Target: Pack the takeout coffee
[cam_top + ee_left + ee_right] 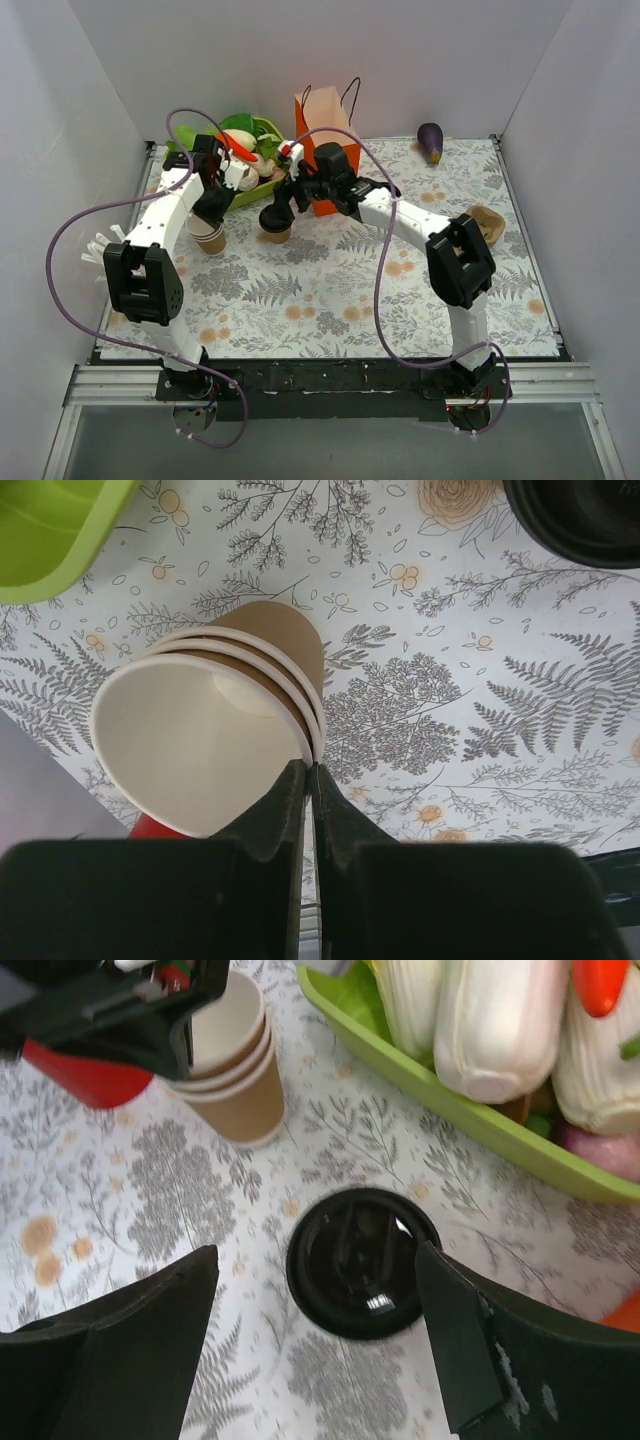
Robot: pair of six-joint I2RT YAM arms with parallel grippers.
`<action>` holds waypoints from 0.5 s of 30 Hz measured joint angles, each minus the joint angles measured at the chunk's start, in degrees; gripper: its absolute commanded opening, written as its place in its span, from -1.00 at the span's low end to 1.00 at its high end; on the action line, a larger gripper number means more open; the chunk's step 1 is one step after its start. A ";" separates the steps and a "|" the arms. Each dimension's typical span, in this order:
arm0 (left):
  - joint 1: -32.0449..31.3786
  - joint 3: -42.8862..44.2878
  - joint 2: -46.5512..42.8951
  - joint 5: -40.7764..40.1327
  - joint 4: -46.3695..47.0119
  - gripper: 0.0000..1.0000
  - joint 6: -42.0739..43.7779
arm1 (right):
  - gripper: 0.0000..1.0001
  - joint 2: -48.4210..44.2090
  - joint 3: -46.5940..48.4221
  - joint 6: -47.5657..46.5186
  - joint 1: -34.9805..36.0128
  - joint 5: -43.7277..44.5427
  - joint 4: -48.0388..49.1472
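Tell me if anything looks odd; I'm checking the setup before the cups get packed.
An eggplant lies alone at the table's back edge, right of centre, away from the green tray holding the other vegetables. Otherwise the nested paper cups stand upright and unlidded, and the lidded cup shows no spill.

Three nested kraft cups (215,730) were counted in one stack, and one lidded cup (362,1260) was tallied beside it. One green tray (262,186), one orange bag (322,112) and one eggplant (431,141) were logged.
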 measured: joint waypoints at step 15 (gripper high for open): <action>-0.85 -0.57 -6.08 0.94 0.98 -1.00 -6.91 | 0.84 15.93 13.14 22.73 6.67 5.77 6.19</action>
